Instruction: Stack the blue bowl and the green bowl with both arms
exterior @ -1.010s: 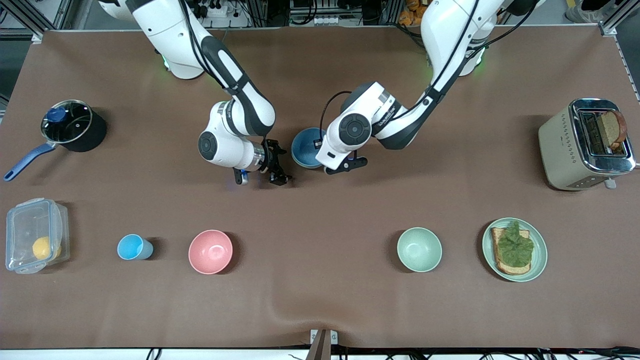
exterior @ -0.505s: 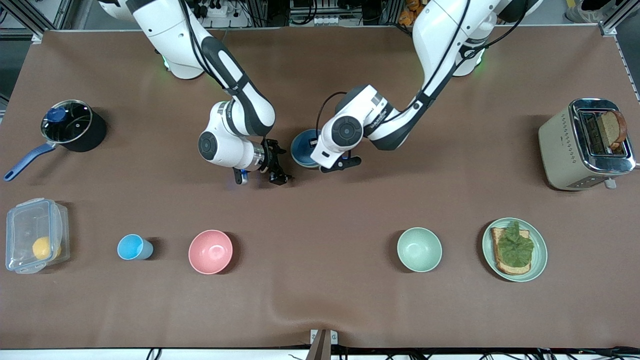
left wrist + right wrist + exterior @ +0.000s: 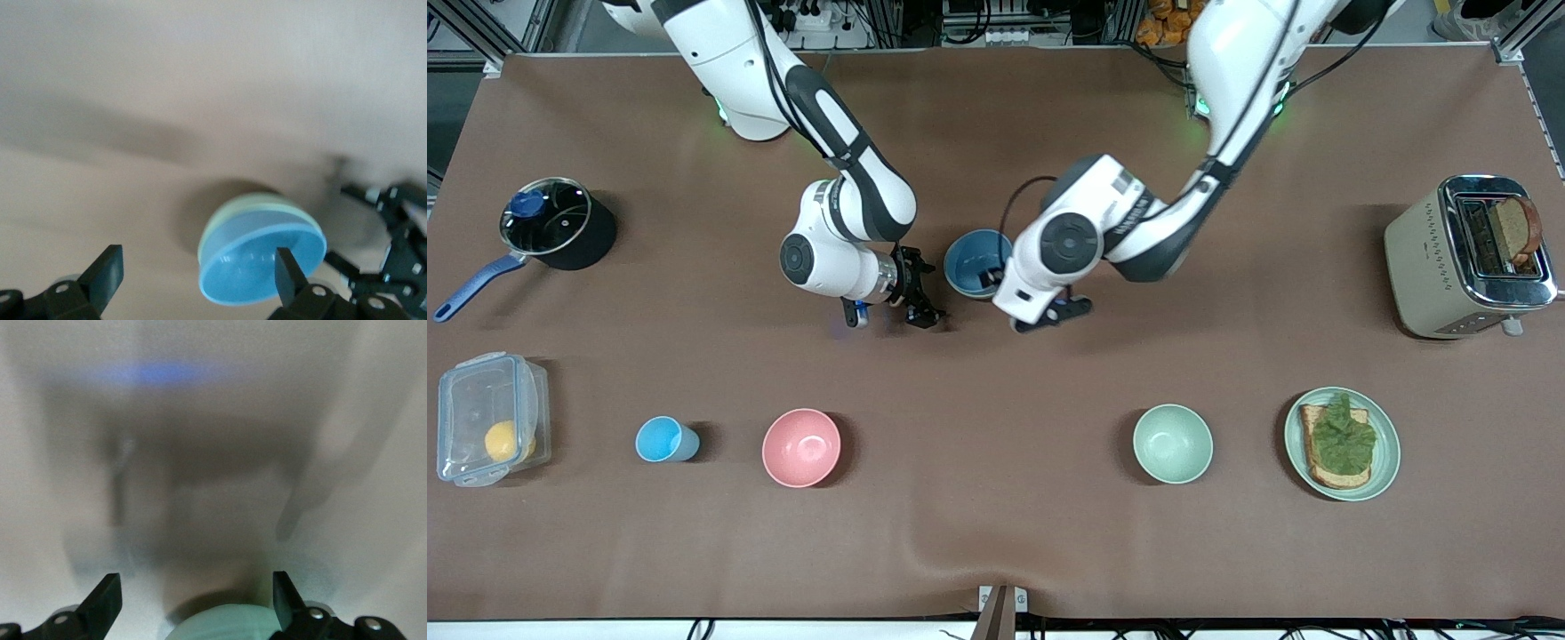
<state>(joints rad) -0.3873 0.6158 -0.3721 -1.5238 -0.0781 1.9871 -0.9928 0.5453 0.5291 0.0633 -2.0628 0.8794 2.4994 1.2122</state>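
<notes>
Spreading wide, the left pincer (image 3: 193, 280) holds nothing; its two flat black fingers (image 3: 107, 273) stand well apart. It hangs well above the stack, one finger in line with the blue bowl's (image 3: 260, 263) rim, though not touching it. That blue bowl, round, matte and smooth, sits nested inside the green bowl (image 3: 247, 203), whose pale sage wall shows as a band around it. In the front view the stack (image 3: 971, 262) rests on the brown cloth-covered tabletop (image 3: 996, 533), between the two pincers. The right pincer (image 3: 920, 298) hovers low beside the stack, toward the right arm's end, also opened wide and holding nothing. In its wrist view a rounded pale green edge (image 3: 223, 623) shows between its fingers (image 3: 103, 597), probably the mintier bowl.
</notes>
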